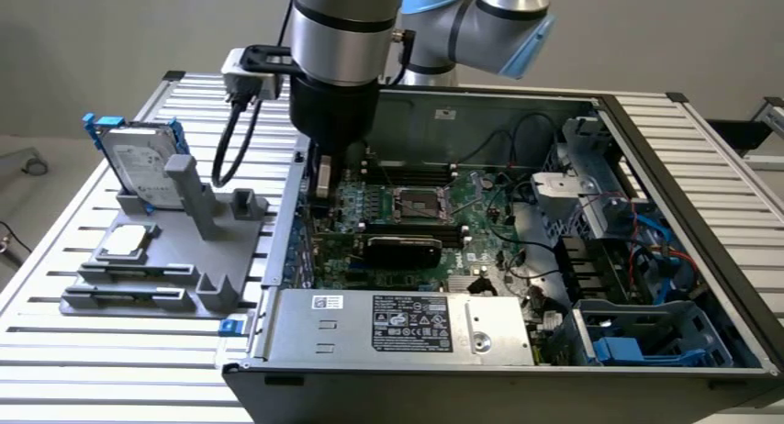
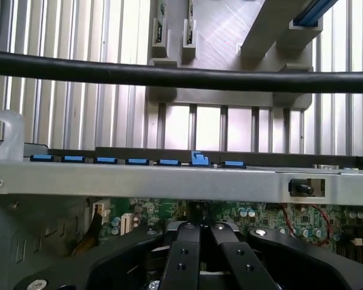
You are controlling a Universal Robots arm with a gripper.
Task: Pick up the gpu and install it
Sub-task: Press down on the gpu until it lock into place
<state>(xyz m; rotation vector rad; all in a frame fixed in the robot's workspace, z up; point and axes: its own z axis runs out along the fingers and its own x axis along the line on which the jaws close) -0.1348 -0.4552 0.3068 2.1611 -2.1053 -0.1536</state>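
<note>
Table: slatted aluminium work surface (image 1: pixel 110 351) carrying the whole set-up.
Case: open grey metal computer chassis (image 1: pixel 686 149), lying on its side, green motherboard (image 1: pixel 423 199) exposed.
Fixture: grey plastic parts stand (image 1: pixel 160 259) at the exterior view's left, holding a silver hard drive with blue rails (image 1: pixel 138 158) upright.
Arm: silver-and-black robot arm (image 1: pixel 343 39) reaching down into the case near its rear wall.
GPU: small card with black rounded shroud (image 1: pixel 402 250), seated edge-on across the motherboard, apparently already in its slot.
Gripper: black two-finger gripper (image 2: pixel 199 241), fingers drawn nearly together, gripping nothing visible.
Progress: installation judged essentially complete.
</note>
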